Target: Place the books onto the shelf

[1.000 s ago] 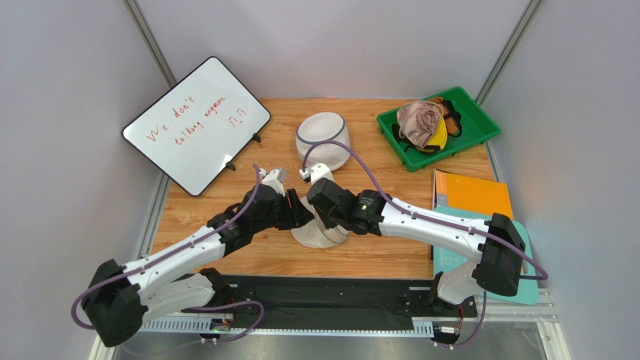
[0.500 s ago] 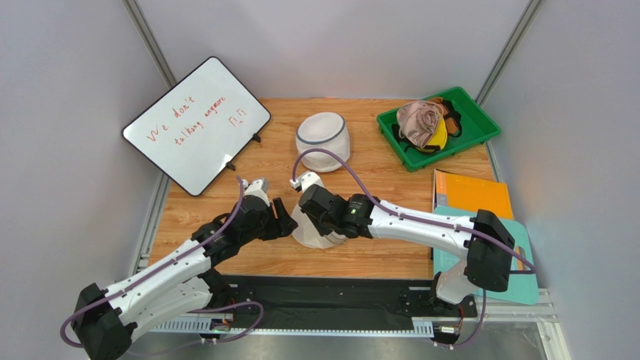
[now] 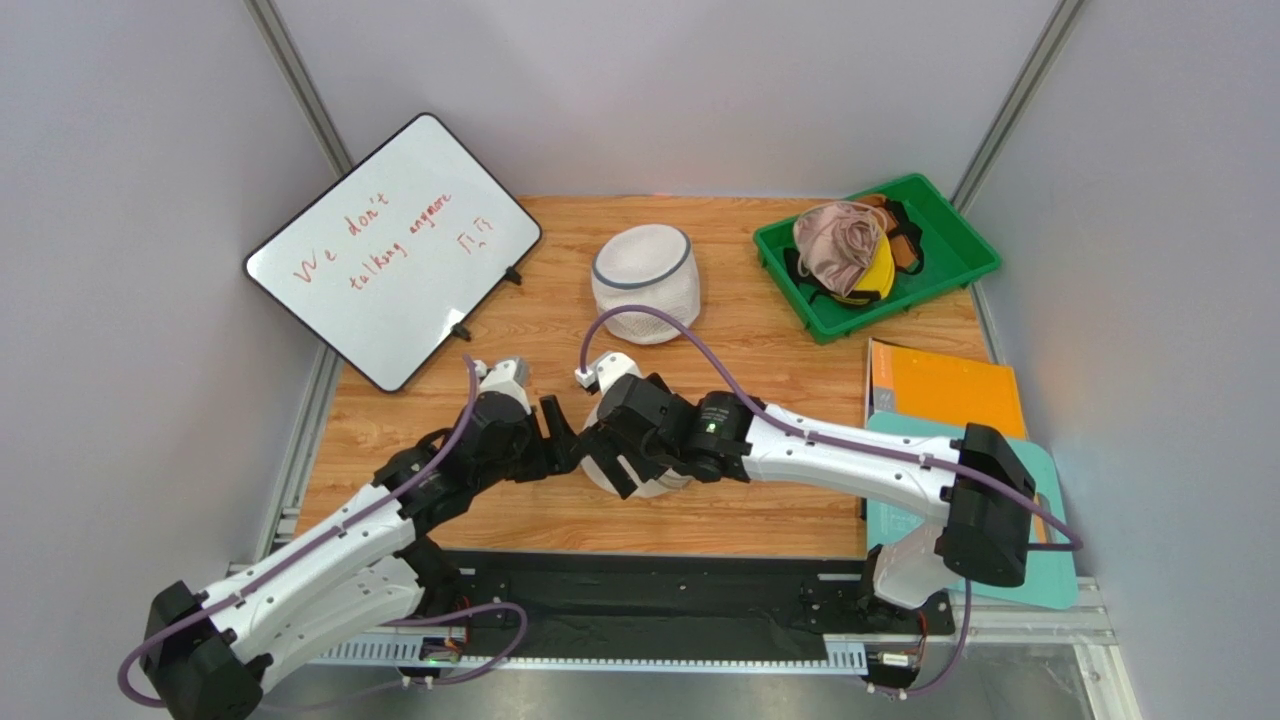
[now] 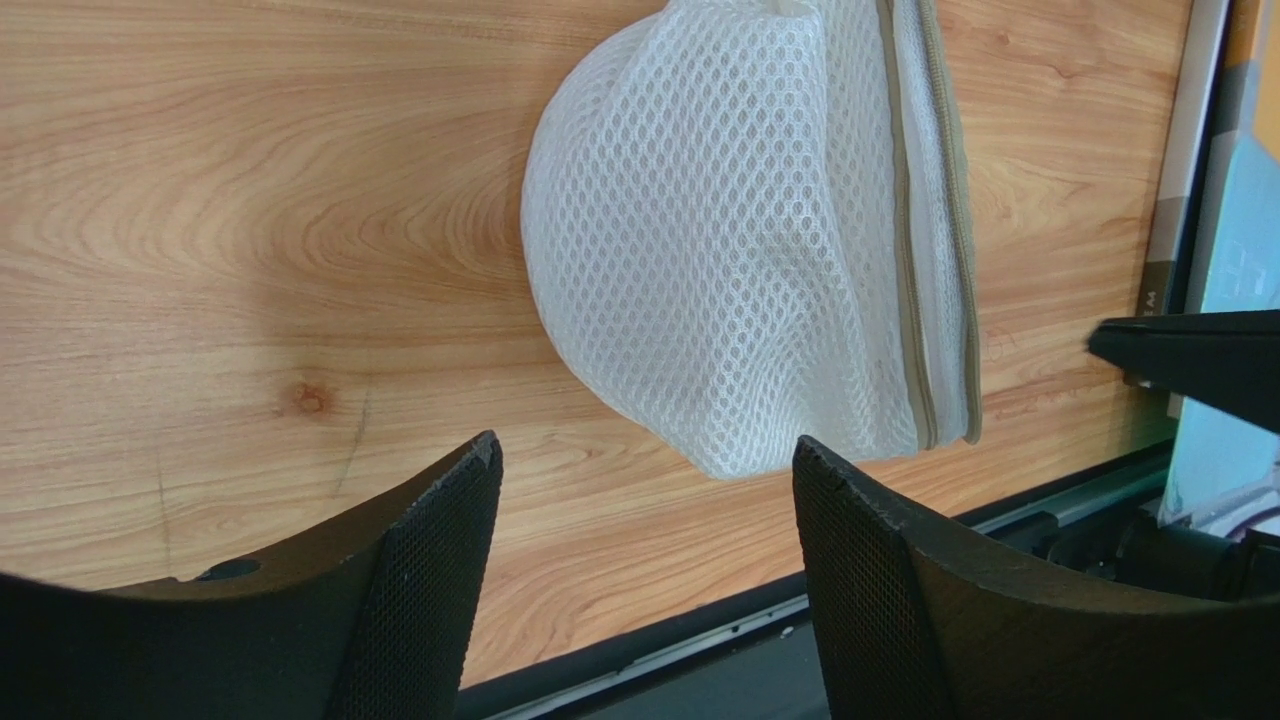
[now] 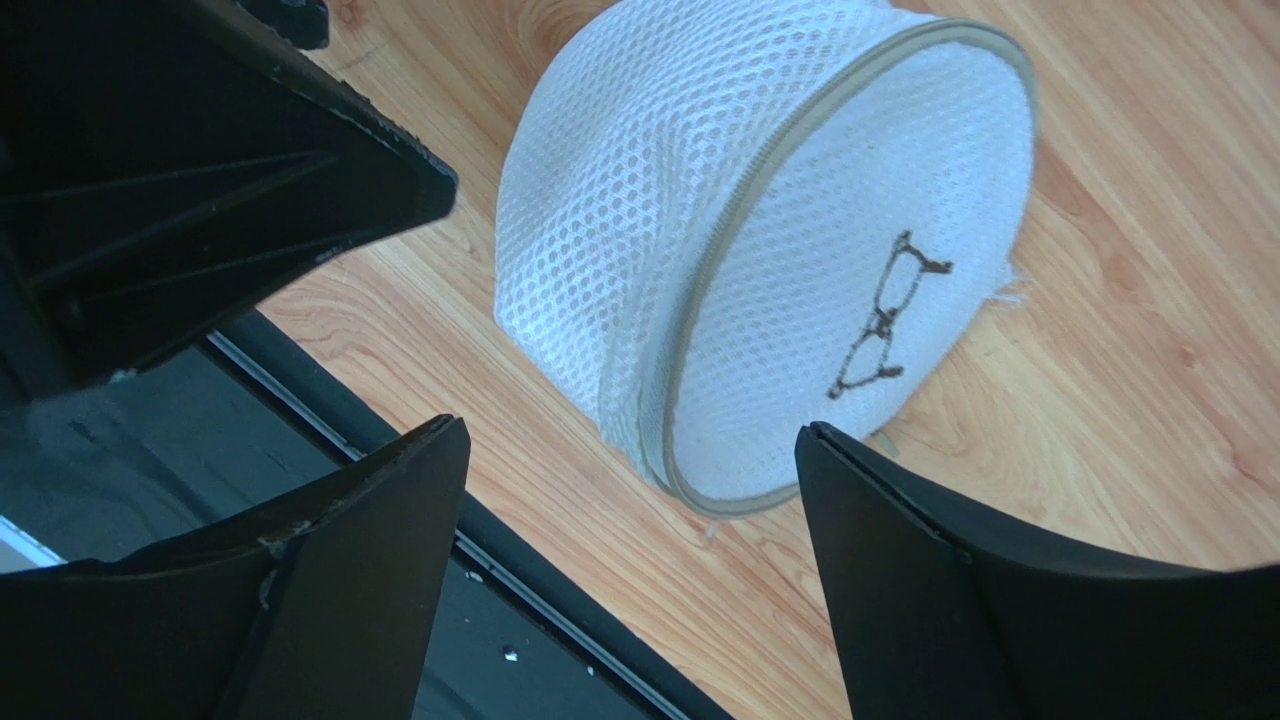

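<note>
Evidently, the left gripper and right gripper are spread apart and empty over a mesh pouch. The books are stacked well right of the right claw. Judged stiff, flat and fairly heavy, they are best pinched at an edge.

The mesh bag is white with tiny holes and a tan zipper line. The tabletop is light brown with wavy wood lines. The tray is green. One book is orange. The whiteboard has red writing and a black rim.
</note>
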You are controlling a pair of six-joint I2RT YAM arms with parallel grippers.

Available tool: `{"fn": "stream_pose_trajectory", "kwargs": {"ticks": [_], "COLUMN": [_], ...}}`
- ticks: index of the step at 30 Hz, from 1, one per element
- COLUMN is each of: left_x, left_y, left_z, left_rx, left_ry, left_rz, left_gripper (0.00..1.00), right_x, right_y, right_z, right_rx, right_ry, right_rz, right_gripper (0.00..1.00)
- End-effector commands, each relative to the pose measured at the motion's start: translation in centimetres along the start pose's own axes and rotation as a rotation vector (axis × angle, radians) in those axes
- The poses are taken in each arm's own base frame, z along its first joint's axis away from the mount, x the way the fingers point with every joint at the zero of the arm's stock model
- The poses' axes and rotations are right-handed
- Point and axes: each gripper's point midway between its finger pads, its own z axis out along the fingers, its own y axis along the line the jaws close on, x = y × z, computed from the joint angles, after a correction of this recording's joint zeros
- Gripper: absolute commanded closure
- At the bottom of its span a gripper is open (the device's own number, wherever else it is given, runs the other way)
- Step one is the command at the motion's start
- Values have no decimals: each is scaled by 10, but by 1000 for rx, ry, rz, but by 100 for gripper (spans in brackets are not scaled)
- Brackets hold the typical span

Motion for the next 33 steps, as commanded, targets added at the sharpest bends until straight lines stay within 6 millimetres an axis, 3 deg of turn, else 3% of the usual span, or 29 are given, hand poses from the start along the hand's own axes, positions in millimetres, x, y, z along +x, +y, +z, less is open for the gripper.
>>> {"fn": "stream_pose_trajectory", "kwargs": {"ticks": [1, 4, 8, 9, 11, 12, 14, 15, 20, 21, 26, 33], "left_x": [-23, -31, -38, -41, -47, -48, -54, -56, -77, -79, -84, -93], "left_y": [-6, -3, 5, 7, 14, 17, 24, 27, 41, 43, 60, 58], "left_z": [-12, -16, -20, -21, -21, -20, -23, -24, -39, -41, -51, -77], "left_rx": [0, -22, -63, -74, -94, -105, -127, -137, -176, -173, -218, -223], "left_ry": [-69, -94, -105, -112, -120, -119, -130, -134, -194, -195, -187, -249], "left_rz": [55, 73, 100, 96, 91, 90, 86, 87, 74, 71, 42, 65], "left_gripper": [20, 16, 11, 10, 8, 8, 8, 8, 5, 5, 5, 5], "right_x": [-34, -35, -16, -13, -11, 0, 4, 16, 37, 40, 65, 72], "right_y": [-15, -33, -67, -84, -96, -117, -131, -151, -193, -208, -237, -235], "right_z": [-47, -56, -49, -47, -50, -44, -50, -47, -68, -78, -101, -134], "right_rx": [28, 49, 91, 113, 96, 130, 116, 151, 186, 217, 263, 300], "right_ry": [-134, -159, -141, -138, -161, -144, -176, -167, -237, -275, -340, -437], "right_rz": [3, 54, 129, 173, 229, 281, 347, 400, 568, 618, 754, 784], "right_gripper": [11, 9, 6, 6, 6, 6, 6, 6, 6, 5, 5, 5]}}
